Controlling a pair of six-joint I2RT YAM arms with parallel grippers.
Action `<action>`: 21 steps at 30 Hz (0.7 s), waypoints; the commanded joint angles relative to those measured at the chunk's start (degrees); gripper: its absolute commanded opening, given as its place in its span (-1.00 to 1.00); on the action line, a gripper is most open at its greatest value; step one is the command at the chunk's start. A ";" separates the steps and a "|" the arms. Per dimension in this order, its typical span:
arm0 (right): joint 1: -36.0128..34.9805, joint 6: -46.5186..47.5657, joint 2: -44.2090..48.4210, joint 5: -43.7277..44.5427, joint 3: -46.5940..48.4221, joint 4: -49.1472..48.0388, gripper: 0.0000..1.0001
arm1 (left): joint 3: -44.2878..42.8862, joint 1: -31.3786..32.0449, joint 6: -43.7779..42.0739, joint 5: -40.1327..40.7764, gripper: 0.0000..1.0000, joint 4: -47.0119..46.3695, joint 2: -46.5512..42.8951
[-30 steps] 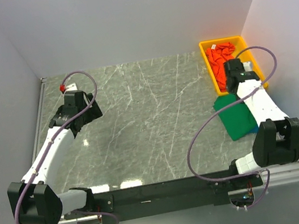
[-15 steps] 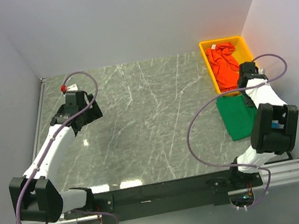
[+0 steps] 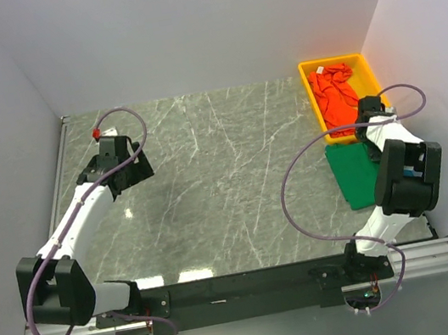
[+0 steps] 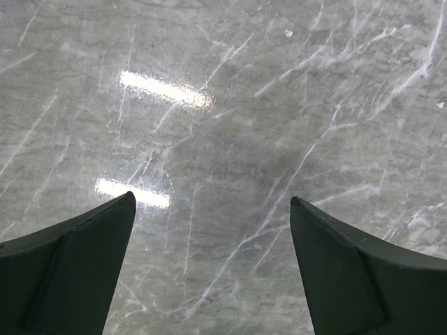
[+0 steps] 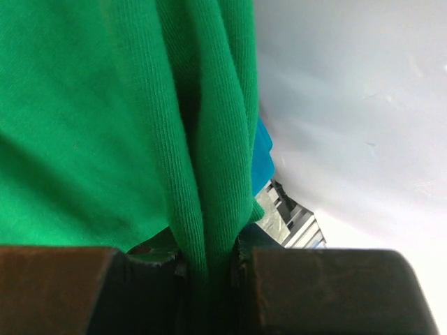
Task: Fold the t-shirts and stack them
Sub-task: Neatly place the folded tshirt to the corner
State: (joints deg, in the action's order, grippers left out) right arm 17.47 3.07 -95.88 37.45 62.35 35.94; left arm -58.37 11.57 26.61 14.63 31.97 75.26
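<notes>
Left claw (image 4: 211, 199): spread wide, nothing in it, over bare table (image 3: 224, 167). Your fold gets no second hold.
Right claw (image 5: 209, 261): pinched on bunched edge of green tee (image 3: 348, 177).
Risk: thin pinch slips; or your drag rumples fold, shifts blue tee (image 5: 262, 162) beneath.
Green tee: flat folded rectangle at table's right edge, just near side of bin (image 3: 331, 60). Orange tee (image 3: 334, 97) crumpled in bin.

Lighting is bright, diffuse and overhead: the marble tabletop (image 4: 230, 139) shows two elongated glare patches in the left wrist view (fainter ones near its front edge from above), with soft shadows. In the right wrist view the knit of the green t-shirt (image 5: 105, 125) is sharp; the white wall (image 5: 349, 105) beyond is washed out.
</notes>
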 commanded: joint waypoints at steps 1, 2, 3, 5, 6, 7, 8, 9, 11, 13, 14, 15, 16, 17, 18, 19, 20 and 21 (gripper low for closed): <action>0.46 0.97 -0.10 5.35 1.64 -4.48 -0.92 | -0.78 -0.24 -0.60 -0.75 0.94 -0.59 0.23; 0.54 1.15 -0.01 5.87 1.55 -4.91 -0.89 | -0.78 -0.24 -0.60 -0.75 0.94 -0.68 0.23; 0.54 1.32 -0.10 6.31 1.64 -5.27 -0.78 | -0.78 -0.15 -0.68 -0.83 0.94 -0.59 0.23; 0.63 1.50 -0.28 6.67 2.08 -5.18 -0.57 | -0.78 -0.15 -0.68 -0.83 0.94 -0.59 0.32; 0.63 1.41 -0.45 7.10 2.25 -5.27 -0.50 | -0.87 -0.23 -0.60 -0.83 0.94 -0.59 0.32; 0.63 1.32 -0.71 8.15 2.77 -5.10 -0.43 | -0.78 -0.24 -0.60 -0.83 0.94 -0.59 0.32; 0.72 1.32 -0.80 8.51 2.95 -5.09 -0.24 | -0.78 -0.15 -0.60 -0.83 0.94 -0.68 0.32; 0.72 1.24 -0.89 8.78 3.22 -5.09 -0.15 | -0.78 -0.23 -0.60 -0.92 0.94 -0.68 0.23; 0.63 0.80 -1.15 10.78 3.66 -4.92 0.04 | -0.69 -0.15 -0.68 -0.92 0.94 -0.76 0.23; 0.63 -0.25 -1.07 12.72 3.66 -4.66 0.18 | -0.69 -0.24 -0.68 -0.92 0.94 -0.76 -0.03; 0.63 -0.87 -0.89 14.47 3.48 -4.83 0.22 | -0.69 -0.24 -0.68 -0.92 0.95 -0.76 0.06; 0.72 -1.40 -0.46 15.80 3.40 -4.74 0.23 | -0.78 -0.24 -0.68 -0.92 0.94 -0.85 -0.03; 0.63 -1.84 -0.10 16.94 3.66 -4.66 0.24 | -0.69 -0.24 -0.68 -0.92 0.94 -0.94 -0.20; 0.72 -2.80 0.33 18.69 3.75 -4.48 0.25 | -0.61 -0.24 -0.68 -0.92 0.94 -1.03 -0.29; 0.63 -2.98 1.30 19.49 3.92 -4.48 0.25 | -0.61 -0.24 -0.68 -0.92 0.95 -1.03 -0.38; 0.63 -2.90 1.91 20.02 4.36 -4.48 0.26 | -0.52 -0.15 -0.68 -0.92 0.94 -1.12 -0.47; 0.63 -5.59 2.44 20.38 4.71 -3.96 0.26 | -0.52 -0.15 -0.68 -1.01 0.94 -1.12 -0.56; 0.63 -6.32 3.67 19.86 5.50 -2.99 0.27 | -0.52 -0.23 -0.68 -0.92 0.95 -1.20 -0.73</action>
State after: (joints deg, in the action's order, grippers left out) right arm 17.67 1.26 -96.44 52.36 63.90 32.88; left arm -58.37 11.55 26.61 14.35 31.97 75.64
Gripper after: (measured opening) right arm 0.631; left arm 0.973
